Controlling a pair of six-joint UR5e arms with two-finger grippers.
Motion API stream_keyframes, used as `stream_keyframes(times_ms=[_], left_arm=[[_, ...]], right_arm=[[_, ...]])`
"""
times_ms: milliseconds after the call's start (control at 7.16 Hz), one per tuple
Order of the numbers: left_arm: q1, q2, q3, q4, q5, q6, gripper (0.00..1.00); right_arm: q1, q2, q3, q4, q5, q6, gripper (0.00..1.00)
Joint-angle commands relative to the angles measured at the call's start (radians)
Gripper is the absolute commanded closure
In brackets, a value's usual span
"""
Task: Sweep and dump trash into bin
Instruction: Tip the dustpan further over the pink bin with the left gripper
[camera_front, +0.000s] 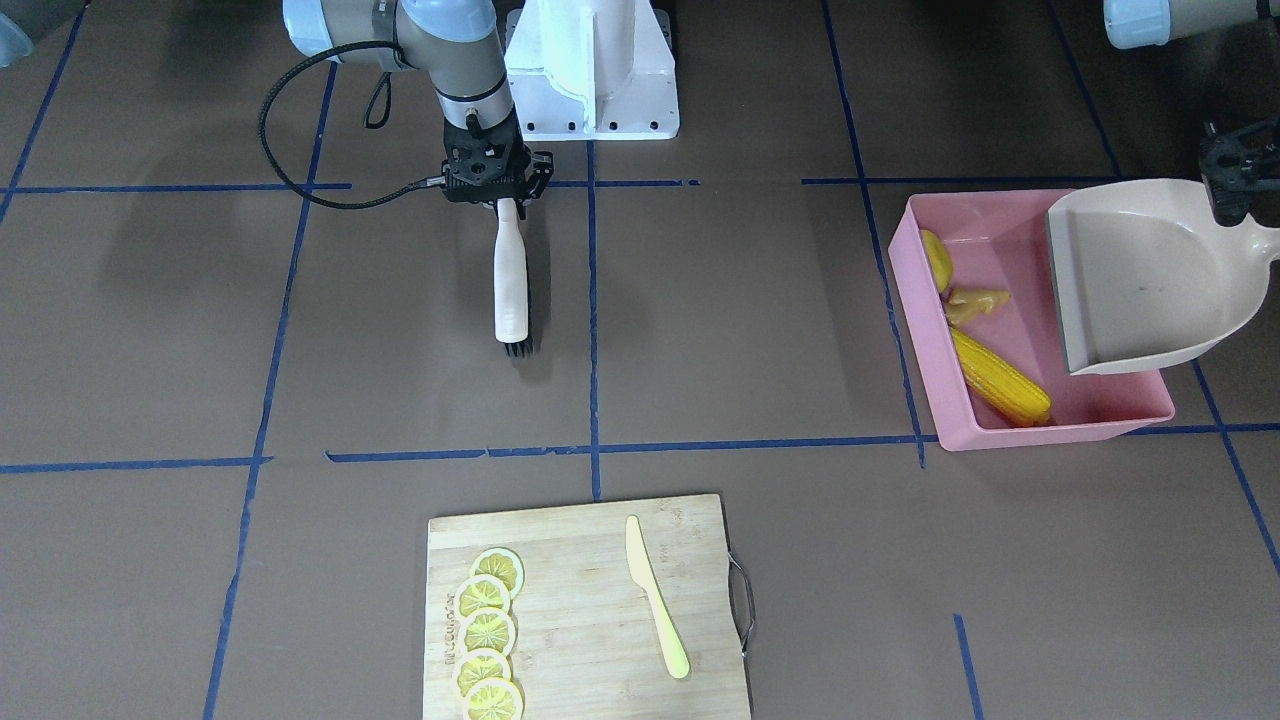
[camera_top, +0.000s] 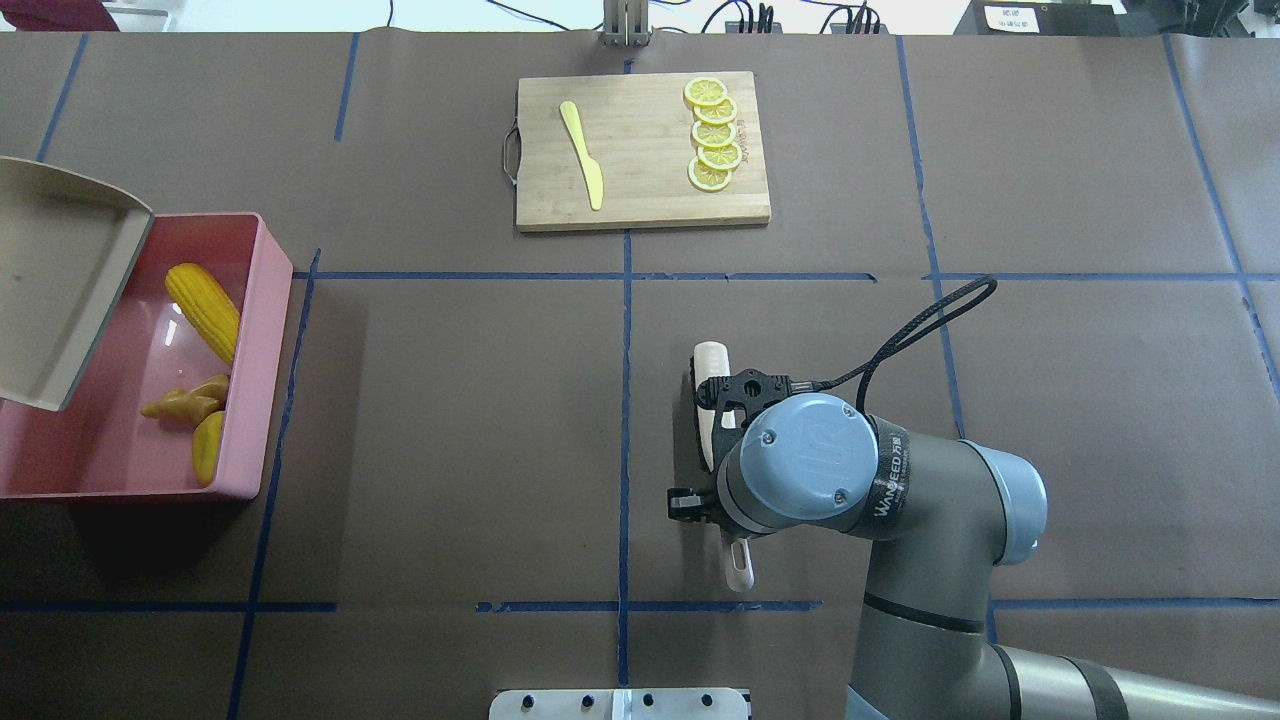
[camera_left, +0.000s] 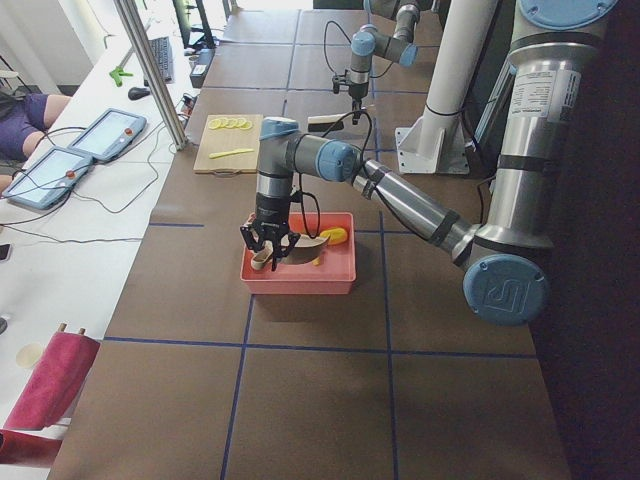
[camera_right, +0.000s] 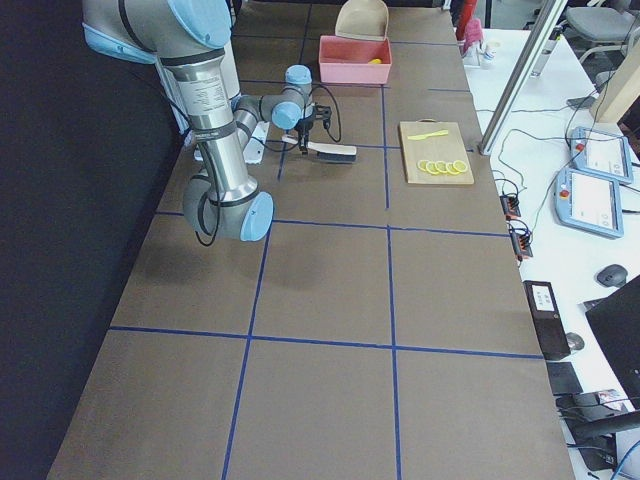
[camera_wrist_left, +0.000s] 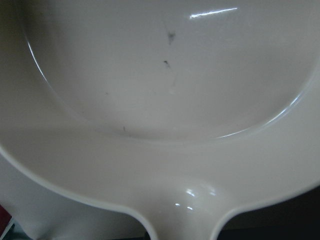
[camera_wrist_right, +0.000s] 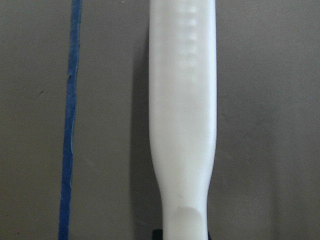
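At the far left the dustpan (camera_top: 60, 280) hung tilted over the bin (camera_top: 272, 330), its straight lip aimed down into the tub and its handle still over the table. The left gripper (camera_front: 1235, 185) seemed clamped on that handle, though its fingertips were hard to make out. All 3 pieces of trash lay inside the bin along the wall nearest mid-table. The corn (camera_top: 203, 311) lay flat on a diagonal, its long axis slanting from the bin's far side toward that wall. The ginger (camera_top: 188, 403) sat next, and the potato (camera_top: 208, 447) lay in the corner nearest the robot, touching the wall. These toys looked light, hard and smooth, so they would likely roll or skid rather than deform. The corn would roll across its length, so it is best pushed broadside or carried in the pan, with the handle as the place to hold. Mid-table, well apart, a board (camera_top: 745, 215) carried a knife (camera_top: 583, 155) and lemon slices (camera_top: 712, 135). To the right, the right gripper (camera_front: 507, 203) was closed around the brush (camera_front: 511, 280), low over the table, its long axis pointing away from the robot toward the board, bristles at the far end.
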Motion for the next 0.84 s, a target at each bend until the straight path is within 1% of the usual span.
stream_keyframes(times_ms=[0,140,279,419,559,698], left_arm=[[0.0,0.001,-0.076,0.0,-0.101,-0.09,1.0],[0.0,-0.003,-0.099,0.0,-0.118,-0.125,1.0],[0.003,-0.008,-0.109,-0.002,-0.126,-0.186,1.0],[0.006,-0.013,-0.115,-0.006,-0.156,-0.266,1.0],[0.04,-0.031,-0.132,-0.006,-0.164,-0.371,1.0],[0.105,-0.042,-0.153,-0.006,-0.164,-0.47,1.0]], right_arm=[[-0.004,-0.007,0.001,0.0,-0.036,0.005,1.0],[-0.029,-0.008,0.001,0.0,-0.092,0.013,1.0],[-0.05,-0.014,-0.002,0.0,-0.129,0.013,1.0],[-0.061,-0.017,-0.002,0.0,-0.146,0.016,1.0],[-0.073,-0.019,-0.002,0.0,-0.166,0.016,1.0],[-0.076,-0.02,-0.002,0.0,-0.169,0.016,1.0]])
